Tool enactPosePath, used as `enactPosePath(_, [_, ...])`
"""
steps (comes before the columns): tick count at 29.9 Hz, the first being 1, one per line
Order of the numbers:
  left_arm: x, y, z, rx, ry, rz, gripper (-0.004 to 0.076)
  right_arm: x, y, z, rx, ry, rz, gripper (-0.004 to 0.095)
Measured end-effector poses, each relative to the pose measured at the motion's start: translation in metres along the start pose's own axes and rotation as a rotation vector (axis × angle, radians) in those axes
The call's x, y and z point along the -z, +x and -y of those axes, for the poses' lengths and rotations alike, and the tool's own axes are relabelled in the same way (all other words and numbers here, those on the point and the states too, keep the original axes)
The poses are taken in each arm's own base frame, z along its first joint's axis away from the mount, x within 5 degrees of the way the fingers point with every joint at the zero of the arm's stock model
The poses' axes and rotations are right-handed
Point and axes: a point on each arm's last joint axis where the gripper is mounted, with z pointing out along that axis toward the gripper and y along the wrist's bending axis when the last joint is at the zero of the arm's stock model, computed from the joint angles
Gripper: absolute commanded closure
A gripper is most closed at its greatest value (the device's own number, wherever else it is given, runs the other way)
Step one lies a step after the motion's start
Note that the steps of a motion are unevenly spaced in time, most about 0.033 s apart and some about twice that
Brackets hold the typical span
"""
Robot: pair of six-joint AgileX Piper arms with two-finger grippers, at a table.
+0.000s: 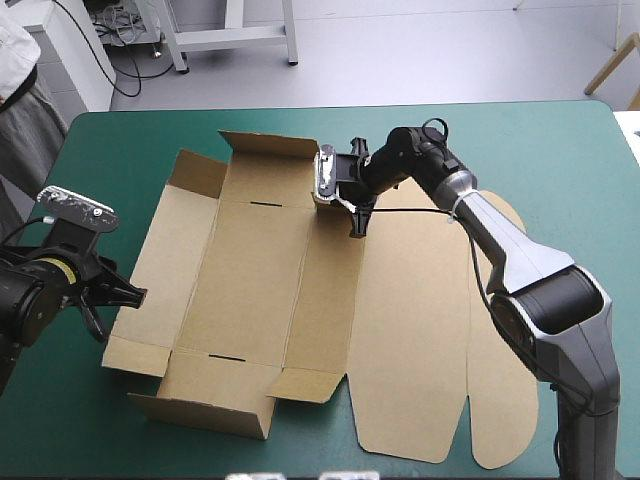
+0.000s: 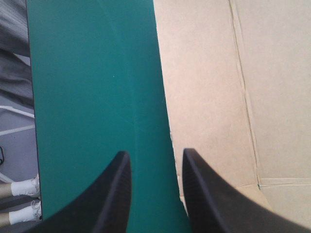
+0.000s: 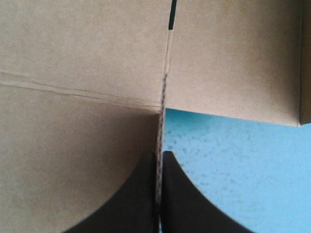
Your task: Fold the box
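Observation:
The brown box (image 1: pixel 255 270) lies in the middle of the teal-green table as a cut sheet. Its far wall (image 1: pixel 268 146) and near wall (image 1: pixel 205 405) are partly raised, and the lid (image 1: pixel 420 330) lies flat to the right. My right gripper (image 1: pixel 340 195) is at the box's far right corner. In the right wrist view it (image 3: pixel 159 154) is shut on a flap's thin edge (image 3: pixel 163 111), seen edge-on. My left gripper (image 1: pixel 135 295) is at the box's left side, open; the left panel's edge (image 2: pixel 167 121) runs between its fingertips (image 2: pixel 155 154).
Bare teal-green cover (image 1: pixel 60 400) shows to the left of the box and along the near side. The table's left edge (image 2: pixel 33 121) runs close beside the left gripper. Rounded lid flaps (image 1: pixel 500 400) reach toward the table's right side.

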Motion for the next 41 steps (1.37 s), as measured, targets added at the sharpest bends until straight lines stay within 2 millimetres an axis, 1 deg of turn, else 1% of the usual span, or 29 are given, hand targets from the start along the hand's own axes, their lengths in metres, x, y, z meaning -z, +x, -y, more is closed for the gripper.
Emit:
enactPosePath(5, [0.008,0.004,-0.001,0.010,-0.002,0.025,0.0486,0.000,-0.004,-0.002,0.021,-0.021,0.041,0.0924])
enactPosePath(17, [0.008,0.003,-0.001,0.010,-0.002,0.034,0.0486,0.000,-0.007,-0.005,0.036,-0.044,0.063,0.0923])
enactPosePath(19, [0.008,0.003,-0.001,0.010,-0.002,0.034,0.0486,0.000,-0.007,-0.004,0.032,-0.041,0.070,0.0908])
enactPosePath(21, [0.008,0.003,-0.001,0.010,-0.002,0.034,0.0486,0.000,-0.008,-0.004,0.030,-0.042,0.072,0.0849])
enactPosePath(23, [0.008,0.003,-0.001,0.010,-0.002,0.036,0.0486,0.000,-0.008,-0.004,0.030,-0.042,0.072,0.0737])
enactPosePath(28, [0.008,0.002,-0.001,0.010,-0.003,0.050,0.0486,0.000,-0.008,-0.005,0.025,-0.049,0.072,0.0358])
enactPosePath(31, [0.008,0.000,-0.001,0.011,-0.004,0.064,0.0486,0.000,-0.008,-0.004,-0.028,-0.045,0.079,0.0240])
enactPosePath(32, [0.008,0.000,-0.001,0.011,-0.004,0.071,0.0486,0.000,-0.009,-0.004,-0.052,-0.036,0.082,0.0228])
enactPosePath(38, [0.009,-0.002,-0.002,0.007,-0.011,0.091,0.0486,0.002,-0.010,0.000,-0.158,-0.002,0.091,0.0238])
enactPosePath(41, [0.009,-0.002,-0.002,0.007,-0.012,0.093,0.0486,0.013,-0.015,0.003,-0.244,0.021,0.094,0.0238])
